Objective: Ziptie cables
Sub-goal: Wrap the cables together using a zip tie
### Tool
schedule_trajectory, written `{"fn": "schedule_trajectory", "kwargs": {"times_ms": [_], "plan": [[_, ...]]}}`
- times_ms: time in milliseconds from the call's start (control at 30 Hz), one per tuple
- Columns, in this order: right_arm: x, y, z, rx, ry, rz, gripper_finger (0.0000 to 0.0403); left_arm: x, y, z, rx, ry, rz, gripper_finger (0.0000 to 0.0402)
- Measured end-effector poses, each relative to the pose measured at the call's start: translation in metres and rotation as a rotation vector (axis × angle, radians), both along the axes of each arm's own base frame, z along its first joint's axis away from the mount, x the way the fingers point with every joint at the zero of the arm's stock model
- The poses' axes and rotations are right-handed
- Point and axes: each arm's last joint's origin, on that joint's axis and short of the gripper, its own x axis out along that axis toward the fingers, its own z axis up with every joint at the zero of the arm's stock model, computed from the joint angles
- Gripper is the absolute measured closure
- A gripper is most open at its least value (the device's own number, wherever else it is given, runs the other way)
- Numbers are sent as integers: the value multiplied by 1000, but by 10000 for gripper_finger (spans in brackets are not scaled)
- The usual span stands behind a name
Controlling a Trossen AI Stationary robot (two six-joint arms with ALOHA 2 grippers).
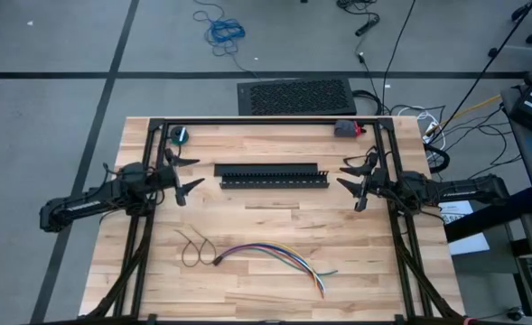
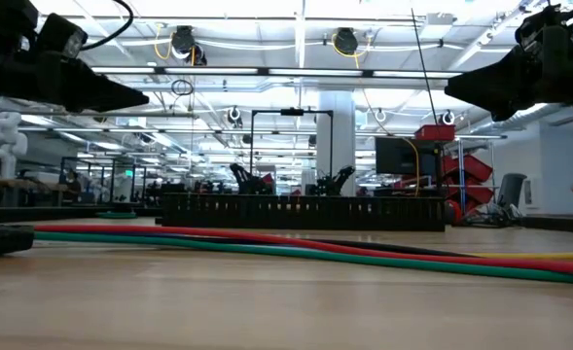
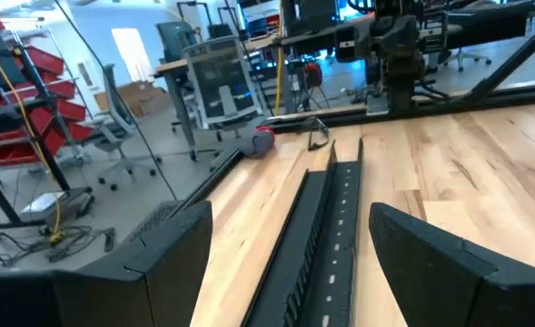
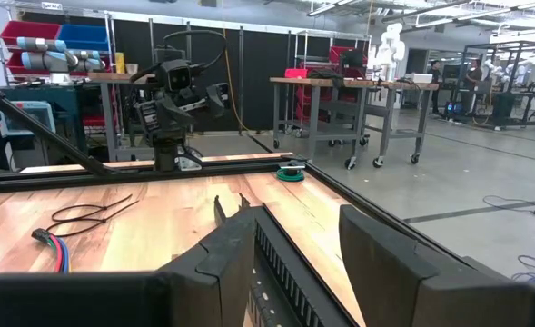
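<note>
The cables (image 1: pixel 267 255), a loose bundle of coloured wires, lie flat on the table near its front edge; the low view has them stretched across the foreground (image 2: pixel 267 241). Two thin dark zipties (image 1: pixel 196 248) lie looped just left of the bundle's end (image 4: pixel 85 213). My left gripper (image 1: pixel 190 174) hovers open at the left end of the black slotted duct (image 1: pixel 270 174), pointing level along it (image 3: pixel 290 213). My right gripper (image 1: pixel 348 176) hovers open at the duct's right end (image 4: pixel 299 227). Neither has anything between its fingers.
The slotted duct (image 3: pixel 326 236) lies across the table's middle between the two grippers. A green tape roll (image 1: pixel 181 134) sits at the far left corner and a grey-and-red object (image 1: pixel 345 128) at the far right. Black frame rails (image 1: pixel 266 121) border the far edge and sides.
</note>
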Motion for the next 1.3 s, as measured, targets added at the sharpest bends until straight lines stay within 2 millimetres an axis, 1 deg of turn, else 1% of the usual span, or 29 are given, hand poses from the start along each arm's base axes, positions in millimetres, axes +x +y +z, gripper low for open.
{"fn": "schedule_trajectory", "kwargs": {"times_ms": [100, 167, 233, 300, 367, 433, 533, 600, 667, 800, 900, 1000, 1100, 1300], "plan": [[0, 0, 1, 1, -5, 0, 250, 0, 0, 1, -18, -20, 1, 107], [0, 0, 1, 10, -13, 2, 250, 0, 0, 6, -102, -96, 1, 107], [0, 0, 1, 78, -34, 10, 250, 0, 0, 10, -215, -168, -3, 107], [0, 0, 1, 179, -67, 18, 250, 0, 0, 13, -278, -223, -4, 107], [0, 0, 1, 238, -87, 23, 250, -1, 0, 18, -296, -284, 8, 107], [0, 0, 1, 250, -93, 24, 250, -1, 1, 20, -286, -304, 14, 107], [-1, 0, 7, 254, -161, 22, 250, -2, 1, 21, -270, -310, 12, 107], [-2, -1, 12, 270, -214, 29, 250, -2, 1, 21, -301, -317, 10, 107], [-2, -1, 13, 306, -241, 22, 250, -2, 1, 21, -346, -330, 7, 107], [-2, -2, 15, 363, -281, -4, 250, -1, 0, 20, -373, -326, -15, 107], [-3, -2, 17, 341, -300, -23, 250, -1, 0, 16, -404, -289, -12, 107], [-5, -4, 20, 328, -341, -89, 250, 0, 1, 14, -413, -274, 18, 107], [-5, -6, 19, 328, -328, -140, 250, 0, 1, 14, -414, -275, 19, 107], [-3, -5, 9, 317, -227, -151, 250, 0, 1, 14, -415, -269, 20, 107]]}}
